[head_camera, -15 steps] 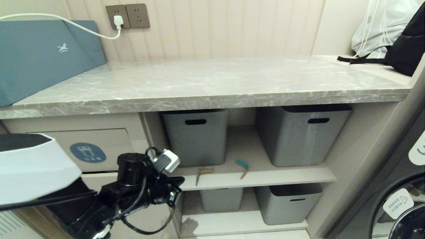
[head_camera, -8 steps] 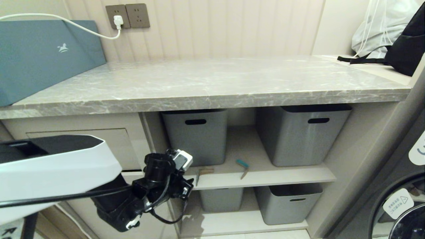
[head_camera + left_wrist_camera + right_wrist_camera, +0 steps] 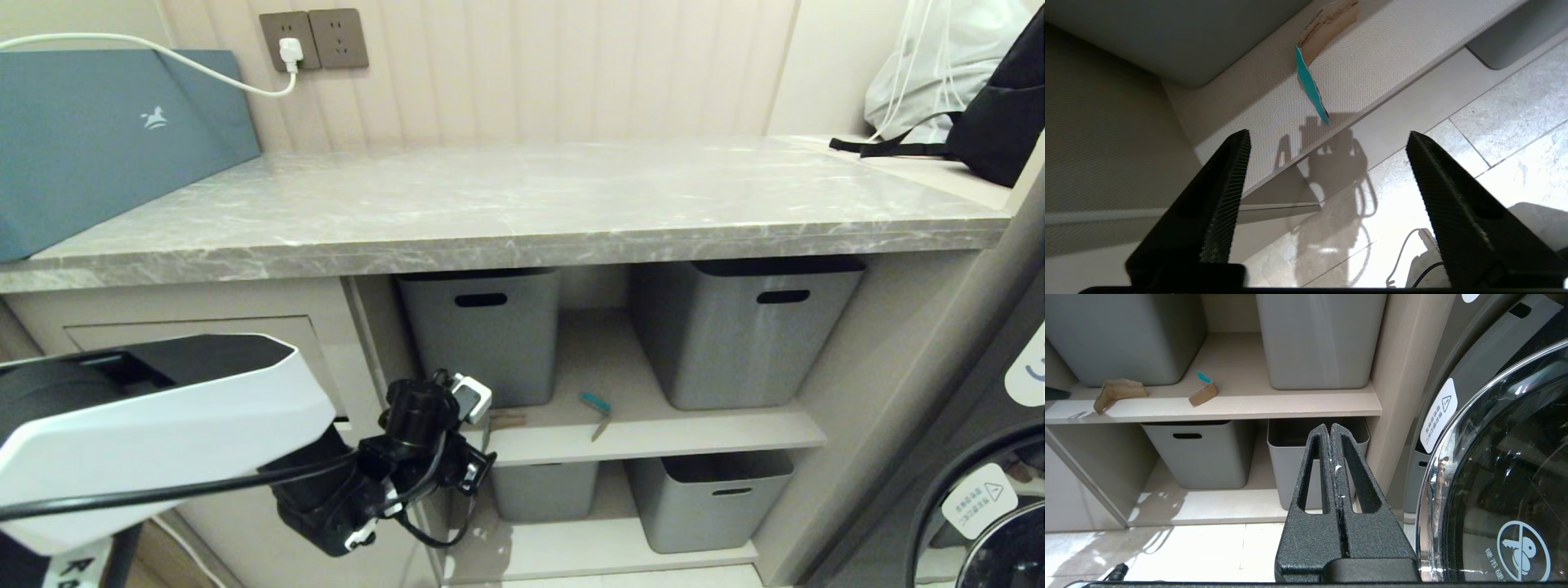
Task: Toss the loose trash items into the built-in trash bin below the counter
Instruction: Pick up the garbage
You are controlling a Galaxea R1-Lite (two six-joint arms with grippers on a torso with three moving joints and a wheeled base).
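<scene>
The trash left in sight is two bent cardboard strips with teal edges, both on the middle shelf (image 3: 653, 433) under the counter (image 3: 522, 212). The left strip (image 3: 502, 423) lies at the shelf's front corner, just in front of the left grey tub (image 3: 482, 335); in the left wrist view it shows as a tan fold with a thin teal edge (image 3: 1312, 83) pointing toward the shelf lip. The right strip (image 3: 598, 411) sits near the front edge, between the two upper tubs; the right tub (image 3: 743, 335) stands behind and to its right.

The left gripper (image 3: 1327, 139) hangs just beside the shelf's left front corner, near the left strip but not touching it. Its two fingers (image 3: 1224, 183) are spread wide with nothing between them. In the head view the arm's white shell covers most of the trash bin flap (image 3: 196, 335) in the beige cabinet front.

The right gripper (image 3: 1330, 430) is low on the right, near the washing machine door (image 3: 1494, 477), its fingers pressed together on nothing.

Two more tubs stand on the bottom shelf (image 3: 604, 555).
</scene>
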